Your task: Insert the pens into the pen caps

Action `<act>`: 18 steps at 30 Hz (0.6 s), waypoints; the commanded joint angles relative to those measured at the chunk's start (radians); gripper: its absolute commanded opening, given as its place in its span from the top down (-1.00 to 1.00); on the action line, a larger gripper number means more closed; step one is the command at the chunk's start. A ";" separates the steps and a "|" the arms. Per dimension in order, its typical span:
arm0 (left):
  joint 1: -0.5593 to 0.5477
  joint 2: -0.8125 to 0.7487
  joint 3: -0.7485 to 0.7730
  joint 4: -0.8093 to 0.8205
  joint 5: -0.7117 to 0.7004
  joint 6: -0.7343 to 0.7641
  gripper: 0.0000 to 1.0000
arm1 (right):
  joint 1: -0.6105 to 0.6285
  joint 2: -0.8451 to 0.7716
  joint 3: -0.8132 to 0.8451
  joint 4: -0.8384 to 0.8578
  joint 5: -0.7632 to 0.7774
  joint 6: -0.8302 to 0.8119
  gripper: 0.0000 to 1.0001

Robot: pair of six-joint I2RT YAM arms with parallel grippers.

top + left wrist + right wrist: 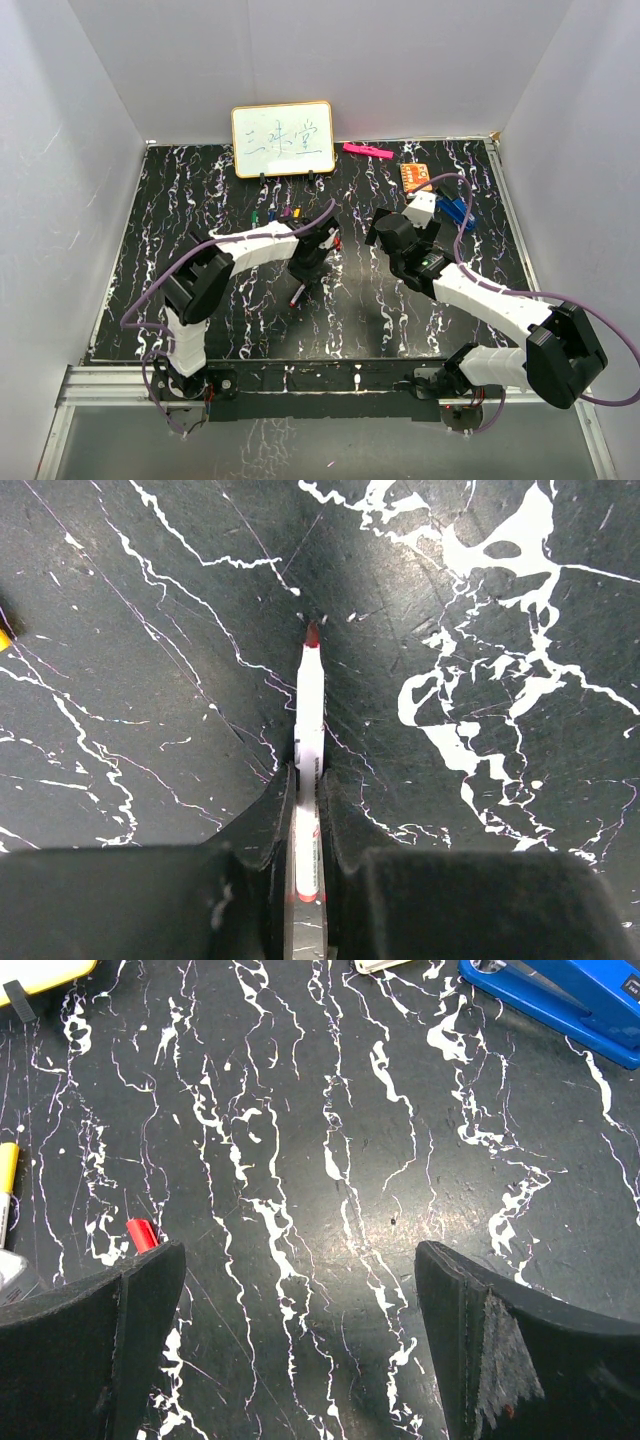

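My left gripper [308,775] is shut on a white-barrelled pen [310,705] with a dark red tip, which points away from the wrist just above the table. In the top view this gripper [303,272] is at mid-table with the pen [297,296] sticking out toward the near edge. My right gripper [300,1260] is open and empty above bare table. A red cap [141,1233] lies beside its left finger [110,1340]. A yellow-ended pen [6,1175] shows at the left edge. Several other pens and caps [280,213] lie in a row below the whiteboard.
A small whiteboard [283,140] stands at the back. A flat pink bar [366,150], an orange board [415,175] and a blue clip-like object [560,1000] lie at the back right. White walls enclose the black marbled table [180,290].
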 commanded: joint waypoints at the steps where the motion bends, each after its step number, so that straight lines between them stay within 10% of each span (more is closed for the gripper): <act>1: -0.002 0.117 -0.128 -0.020 0.049 0.011 1.00 | -0.003 -0.004 0.019 0.046 0.010 0.003 -0.93; 18: 0.000 -0.436 -0.184 0.078 -0.049 0.002 1.00 | -0.002 0.161 0.122 0.043 -0.114 -0.113 -0.66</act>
